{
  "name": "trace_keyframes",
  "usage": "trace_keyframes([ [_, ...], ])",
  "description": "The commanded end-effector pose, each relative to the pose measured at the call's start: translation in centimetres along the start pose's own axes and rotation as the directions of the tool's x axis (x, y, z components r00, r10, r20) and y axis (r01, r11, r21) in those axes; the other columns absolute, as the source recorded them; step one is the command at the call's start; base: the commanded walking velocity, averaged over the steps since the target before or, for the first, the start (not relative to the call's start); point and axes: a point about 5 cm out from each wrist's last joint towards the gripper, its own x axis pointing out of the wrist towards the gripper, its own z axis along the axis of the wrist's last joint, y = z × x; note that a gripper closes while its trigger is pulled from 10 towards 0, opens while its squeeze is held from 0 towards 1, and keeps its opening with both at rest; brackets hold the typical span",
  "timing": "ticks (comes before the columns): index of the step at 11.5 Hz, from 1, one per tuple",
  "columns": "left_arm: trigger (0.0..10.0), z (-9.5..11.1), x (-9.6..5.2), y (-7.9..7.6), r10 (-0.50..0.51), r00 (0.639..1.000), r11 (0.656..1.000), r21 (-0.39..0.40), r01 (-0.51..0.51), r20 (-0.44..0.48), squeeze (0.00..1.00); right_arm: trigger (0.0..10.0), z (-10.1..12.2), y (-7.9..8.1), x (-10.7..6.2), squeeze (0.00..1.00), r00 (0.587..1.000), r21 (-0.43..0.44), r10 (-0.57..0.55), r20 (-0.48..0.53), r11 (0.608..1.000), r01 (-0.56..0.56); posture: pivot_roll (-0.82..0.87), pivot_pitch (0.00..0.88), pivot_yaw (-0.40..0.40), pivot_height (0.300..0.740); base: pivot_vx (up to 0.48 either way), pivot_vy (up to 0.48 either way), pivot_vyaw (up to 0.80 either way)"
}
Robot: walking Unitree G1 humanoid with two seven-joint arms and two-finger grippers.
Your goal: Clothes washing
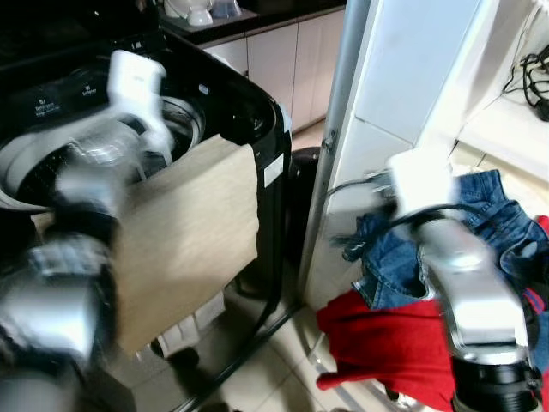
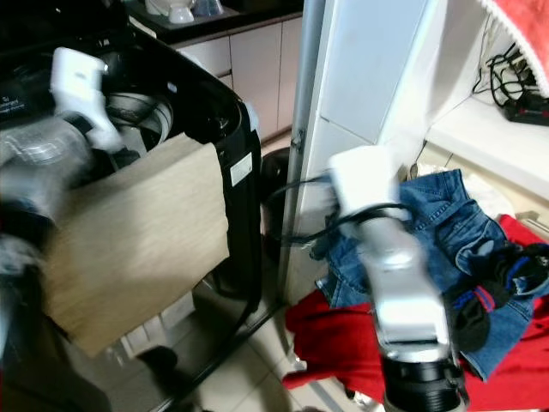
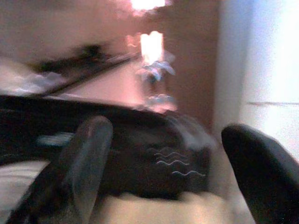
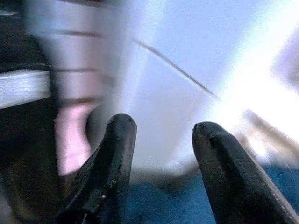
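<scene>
Beige cloth [image 1: 184, 236] hangs over the front rim of the black top-loading washing machine [image 1: 257, 112] on the left, draping down its near side. Left gripper [image 3: 163, 168] hovers at the cloth's upper edge beside the open drum [image 1: 51, 163], its fingers [image 3: 86, 158] spread wide with nothing between them. On the right, blue jeans [image 1: 489, 215] lie over red clothes [image 1: 386, 339] in a heap near the white wall [image 1: 412, 69]. Right gripper [image 4: 161, 158] is just above the jeans, fingers [image 4: 114, 158] apart and empty
</scene>
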Motion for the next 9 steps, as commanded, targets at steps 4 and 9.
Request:
trace_keyframes([
  [4,10.0,0.2,-0.7,-5.6,-0.307,0.945,0.941,-0.112,0.319,0.115,0.00,10.0,-2.3,-3.7,-1.2,1.00,0.945,0.083,-0.304,-0.119,0.946,0.314,-0.12,0.000,0.070,0.740,0.000,0.000,0.00],
  [9,10.0,0.2,-4.5,-10.5,-0.515,0.848,0.824,-0.201,0.530,0.125,0.00,10.0,-4.6,-6.7,-4.3,1.00,0.838,0.139,-0.504,-0.209,0.833,0.536,-0.11,0.000,0.060,0.740,0.000,0.000,0.00],
])
